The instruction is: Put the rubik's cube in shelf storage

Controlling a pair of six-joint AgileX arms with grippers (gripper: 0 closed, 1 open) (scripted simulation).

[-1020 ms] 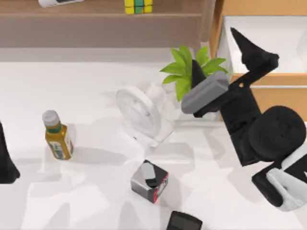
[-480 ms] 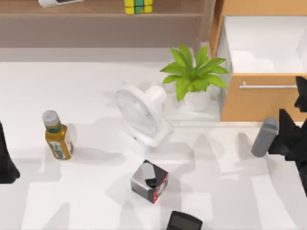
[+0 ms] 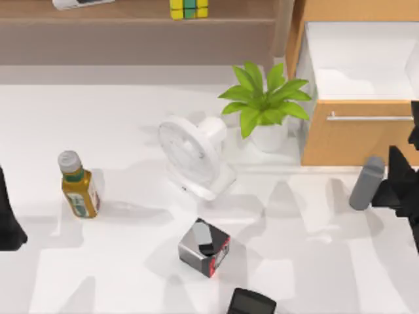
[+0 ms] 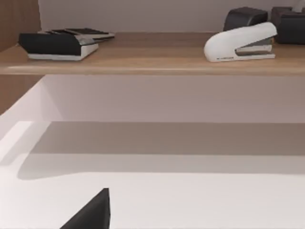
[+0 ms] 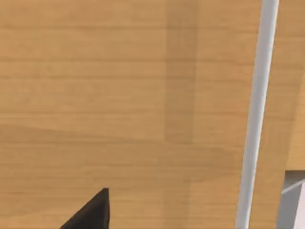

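The rubik's cube (image 3: 188, 8), with yellow, green and orange squares, rests on the ledge of the long wooden shelf storage (image 3: 118, 21) at the back of the table, free of any gripper. My right gripper (image 3: 404, 134) is at the table's right edge, in front of the drawer, open and holding nothing. Its wrist view faces the drawer's orange wood front and silver bar handle (image 5: 252, 119). My left arm (image 3: 6, 219) is parked at the left edge. The shelf storage ledge (image 4: 152, 59) also appears in the left wrist view.
A potted plant (image 3: 265, 108), a white fan (image 3: 193, 157), a bottle (image 3: 78, 186), a grey, black and red box (image 3: 204, 247) and a dark object (image 3: 252, 302) stand on the table. The open drawer (image 3: 360, 65) is at the back right. A white stapler (image 4: 240, 43) lies on the shelf.
My right arm has pulled back from over the plant and drawer to the table's right edge. The rubik's cube has stayed on the shelf. The left arm has not moved.
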